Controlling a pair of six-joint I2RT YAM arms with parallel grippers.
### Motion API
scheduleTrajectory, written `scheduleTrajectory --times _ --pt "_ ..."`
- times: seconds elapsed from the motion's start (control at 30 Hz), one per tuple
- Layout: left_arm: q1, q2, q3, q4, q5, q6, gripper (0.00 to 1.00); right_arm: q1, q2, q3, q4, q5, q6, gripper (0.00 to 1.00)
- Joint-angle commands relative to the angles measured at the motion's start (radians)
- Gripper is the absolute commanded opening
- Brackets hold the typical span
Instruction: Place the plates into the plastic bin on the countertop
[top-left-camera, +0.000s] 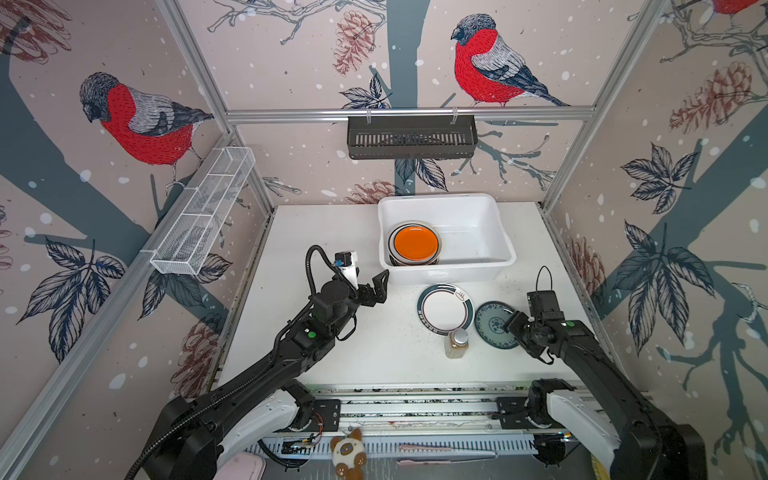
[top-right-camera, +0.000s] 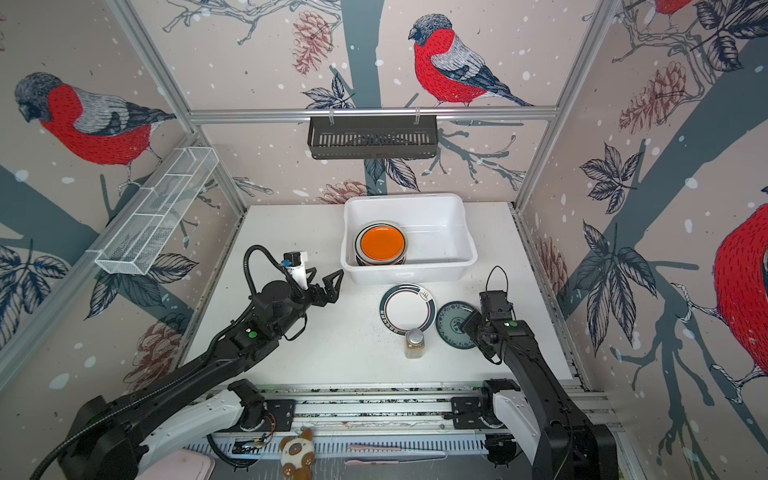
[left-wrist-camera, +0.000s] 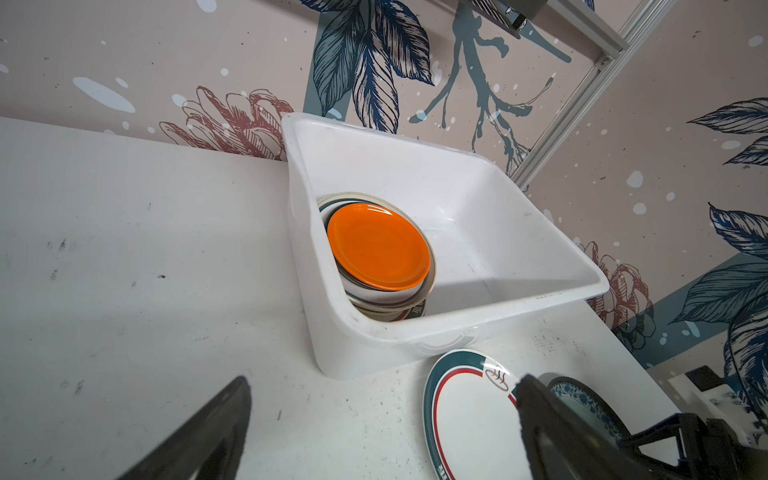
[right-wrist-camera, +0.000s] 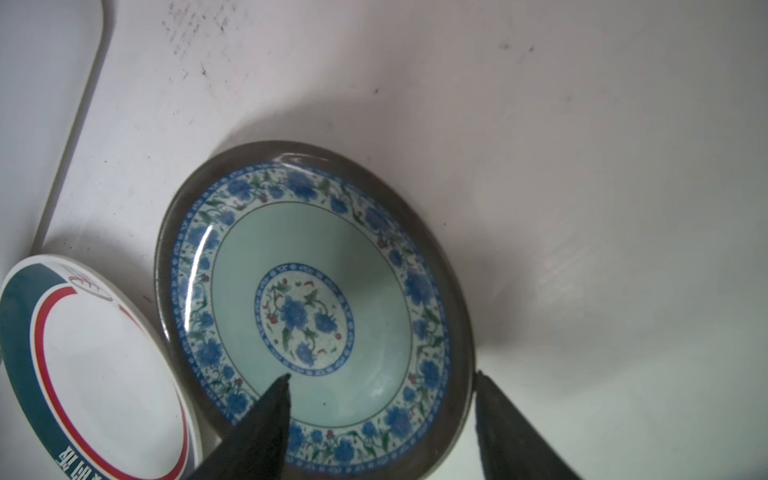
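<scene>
Plates (top-left-camera: 415, 245) sit stacked, an orange one on top, at the nine-o'clock end of the plastic bin (top-left-camera: 440, 198). Two more wait on the speckled white countertop (top-left-camera: 332, 353) at the bin's six o'clock. The right gripper (right-wrist-camera: 382, 376) straddles the rim of the blue-green plate (right-wrist-camera: 311, 291), fingers apart and seemingly not yet pinching, ready to lift it by the edge. The left gripper (left-wrist-camera: 382, 380) hangs wide open and empty at the bin's seven o'clock. Bird-print walls (top-left-camera: 478, 62) enclose everything.

One bin (top-left-camera: 457, 272) is holding a stack of plates (left-wrist-camera: 374, 297), their number hidden under one orange plate (top-left-camera: 416, 243). In front of the bin, two plates are lying, a teal-rimmed plate (top-left-camera: 444, 309) and a blue-patterned plate (top-left-camera: 492, 324), beside one bottle (top-left-camera: 457, 344). Above and behind the bin one rack (top-left-camera: 411, 137) is hanging, and off to the bin's left, one basket (top-left-camera: 203, 212).
</scene>
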Motion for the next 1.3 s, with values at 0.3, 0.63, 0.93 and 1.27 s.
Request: scheduleTrajectory --times 0.3,0.63,0.93,1.27 --pt "0.001 -0.021 0.020 0.014 -0.027 0.016 0.98 -0.007 -0.014 -0.078 0.105 -0.027 0.073 0.42" --pt "0.001 0.013 0.041 0.009 -0.013 0.004 0.98 -0.010 -0.025 -0.113 0.125 0.018 0.100 0.26" --pt "0.001 0.009 0.043 -0.001 -0.014 -0.003 0.98 -0.030 -0.051 -0.119 0.106 0.061 0.105 0.18" --pt "0.001 0.010 0.044 -0.004 -0.003 -0.017 0.98 -0.077 -0.062 -0.142 0.126 0.035 0.088 0.03"
